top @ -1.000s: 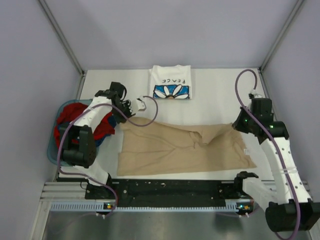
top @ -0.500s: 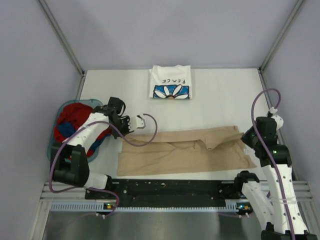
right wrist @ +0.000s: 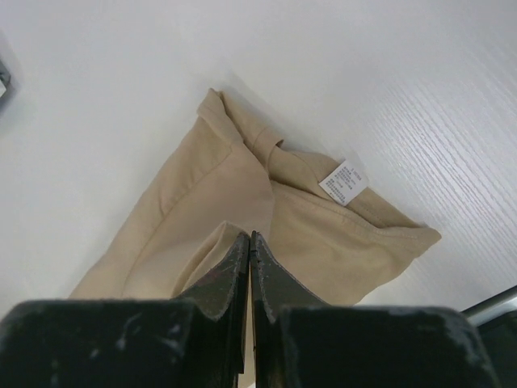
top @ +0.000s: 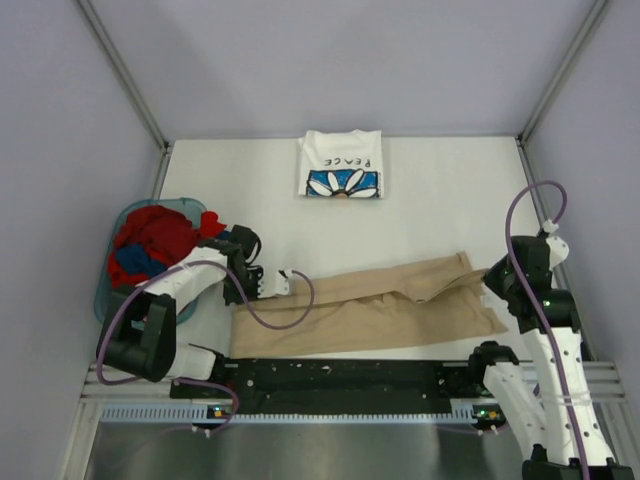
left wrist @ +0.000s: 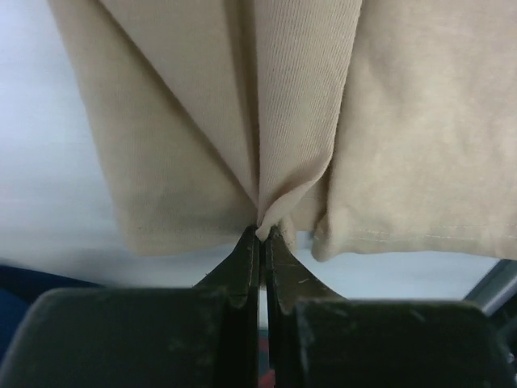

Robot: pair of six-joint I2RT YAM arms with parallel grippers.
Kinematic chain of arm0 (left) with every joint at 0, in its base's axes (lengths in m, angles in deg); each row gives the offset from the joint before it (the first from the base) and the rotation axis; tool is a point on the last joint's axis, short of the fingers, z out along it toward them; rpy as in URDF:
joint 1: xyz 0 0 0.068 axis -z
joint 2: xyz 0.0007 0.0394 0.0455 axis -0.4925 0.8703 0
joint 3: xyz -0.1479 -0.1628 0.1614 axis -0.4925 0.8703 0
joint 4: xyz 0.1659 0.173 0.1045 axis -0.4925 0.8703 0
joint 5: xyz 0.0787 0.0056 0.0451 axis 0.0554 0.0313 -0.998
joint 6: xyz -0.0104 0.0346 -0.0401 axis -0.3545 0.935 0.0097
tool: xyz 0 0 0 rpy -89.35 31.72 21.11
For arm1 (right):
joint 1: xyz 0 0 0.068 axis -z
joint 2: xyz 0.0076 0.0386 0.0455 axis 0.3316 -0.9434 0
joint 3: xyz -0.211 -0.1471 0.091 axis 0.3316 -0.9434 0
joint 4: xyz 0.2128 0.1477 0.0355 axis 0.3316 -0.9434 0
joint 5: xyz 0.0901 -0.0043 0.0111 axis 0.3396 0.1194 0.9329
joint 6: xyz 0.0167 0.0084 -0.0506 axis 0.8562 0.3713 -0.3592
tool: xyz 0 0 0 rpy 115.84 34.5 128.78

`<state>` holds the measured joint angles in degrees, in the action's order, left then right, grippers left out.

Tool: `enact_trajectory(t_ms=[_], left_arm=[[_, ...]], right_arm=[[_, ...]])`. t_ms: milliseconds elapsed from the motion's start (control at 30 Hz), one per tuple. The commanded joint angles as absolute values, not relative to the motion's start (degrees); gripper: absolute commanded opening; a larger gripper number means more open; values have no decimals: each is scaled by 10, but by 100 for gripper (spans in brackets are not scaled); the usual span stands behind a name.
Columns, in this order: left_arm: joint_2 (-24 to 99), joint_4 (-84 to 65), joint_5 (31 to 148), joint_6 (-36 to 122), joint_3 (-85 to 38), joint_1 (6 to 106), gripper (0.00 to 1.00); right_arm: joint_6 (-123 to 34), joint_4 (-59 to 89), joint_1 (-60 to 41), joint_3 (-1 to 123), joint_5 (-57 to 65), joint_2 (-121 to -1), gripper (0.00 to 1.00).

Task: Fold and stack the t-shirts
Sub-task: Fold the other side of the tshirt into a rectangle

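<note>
Both grippers — left gripper (left wrist: pixel 260 234), right gripper (right wrist: pixel 249 238) — pinch the tan t-shirt (top: pixel 380 305), its far edge now drawn nearer — lengthwise fold nearly done

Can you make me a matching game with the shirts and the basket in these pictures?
Things:
1. tan shirt
2. daisy shirt
3. basket
4. red shirt

Places or states:
A. folded neatly at the far edge of the table
B. stands at the left side, teal, with clothes in it
C. stretched across the near part of the table, pinched at both ends
D. bunched up inside the basket

Pairs: 1-C, 2-A, 3-B, 4-D
</note>
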<state>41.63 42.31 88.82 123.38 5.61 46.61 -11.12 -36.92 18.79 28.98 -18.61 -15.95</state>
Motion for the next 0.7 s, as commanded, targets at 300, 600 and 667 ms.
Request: enact_trajectory(t_ms=[300, 600, 667], left_arm=[[417, 447, 951, 1189, -112, 502, 51], [469, 360, 1058, 1051, -242, 761, 56], [498, 330, 1058, 1037, -254, 830, 57]], right_arm=[[-67, -327, 191, 233, -148, -159, 0], [-51, -307, 191, 203, -164, -160, 0], [-49, -303, 191, 198, -166, -161, 0]])
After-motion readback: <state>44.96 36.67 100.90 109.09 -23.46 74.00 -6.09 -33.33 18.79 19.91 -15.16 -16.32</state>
